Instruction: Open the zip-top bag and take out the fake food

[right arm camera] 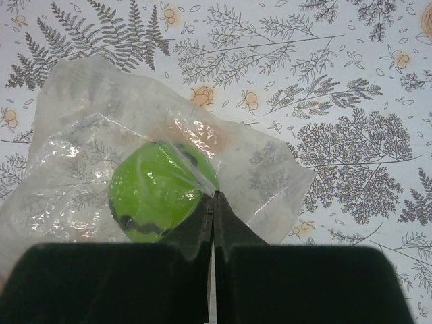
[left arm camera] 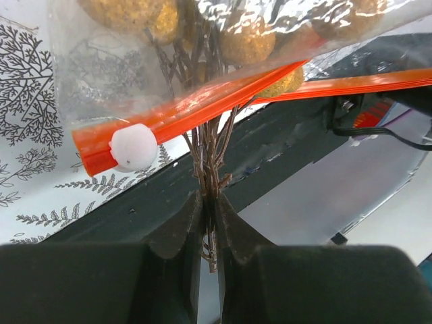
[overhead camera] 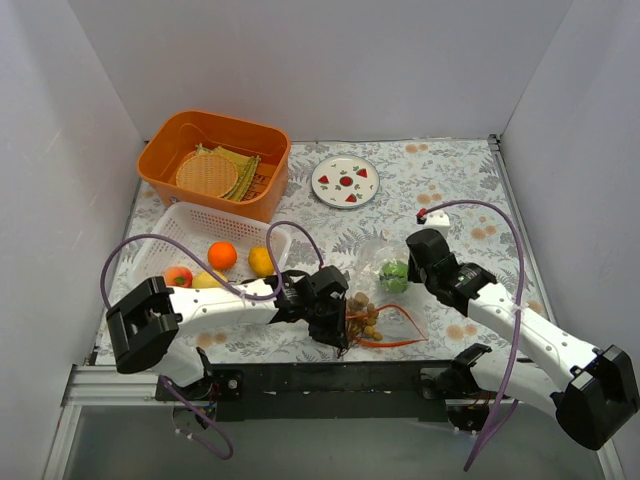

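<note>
The clear zip-top bag [overhead camera: 383, 262] lies on the floral table, its red-orange zip strip [overhead camera: 392, 341] near the front edge. My left gripper [overhead camera: 345, 325] is shut on the brown twig stems [left arm camera: 209, 169] of a bunch of tan nut-like bits [left arm camera: 246, 44]. The stems come out past the zip strip [left arm camera: 202, 101] and its white slider [left arm camera: 133, 147]. My right gripper [overhead camera: 412, 268] is shut on the bag's plastic [right arm camera: 270, 175] beside the green leafy ball [right arm camera: 158, 192], which is inside the bag.
A white mesh basket [overhead camera: 190, 225] at the left holds two orange fruits [overhead camera: 222, 255], a yellow lemon [overhead camera: 208, 280] and a reddish fruit. An orange bin [overhead camera: 215, 160] with a woven mat stands at the back left. A white plate [overhead camera: 345, 181] lies behind the bag.
</note>
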Motion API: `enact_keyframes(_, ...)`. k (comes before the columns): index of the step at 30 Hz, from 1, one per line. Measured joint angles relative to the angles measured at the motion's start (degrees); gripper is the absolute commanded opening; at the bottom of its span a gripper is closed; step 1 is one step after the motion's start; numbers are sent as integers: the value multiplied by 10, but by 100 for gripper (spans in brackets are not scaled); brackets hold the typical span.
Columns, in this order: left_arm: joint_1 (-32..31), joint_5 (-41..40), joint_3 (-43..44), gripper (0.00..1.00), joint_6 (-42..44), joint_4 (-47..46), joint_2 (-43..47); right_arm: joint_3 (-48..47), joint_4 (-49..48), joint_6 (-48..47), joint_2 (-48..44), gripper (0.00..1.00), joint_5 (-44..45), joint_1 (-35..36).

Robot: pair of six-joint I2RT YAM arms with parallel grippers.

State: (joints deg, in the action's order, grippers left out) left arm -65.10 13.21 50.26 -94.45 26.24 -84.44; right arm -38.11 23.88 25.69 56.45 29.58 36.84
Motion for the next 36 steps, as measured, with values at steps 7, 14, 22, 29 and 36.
enact_keyframes(7,-7,-14,29,0,13,38,-35,-15,0,0,4,1,-13,0)
enact_keyframes(14,-7,-35,66,0,26,71,-76,-29,1,1,-17,1,-57,0)
enact_keyframes(22,-8,-52,104,0,35,109,-91,-35,1,5,-27,1,-74,0)
enact_keyframes(29,-23,-56,117,0,47,137,-84,-34,3,-1,10,1,-55,-21)
enact_keyframes(36,-28,-10,115,0,67,136,-35,-33,3,-9,47,1,-45,-60)
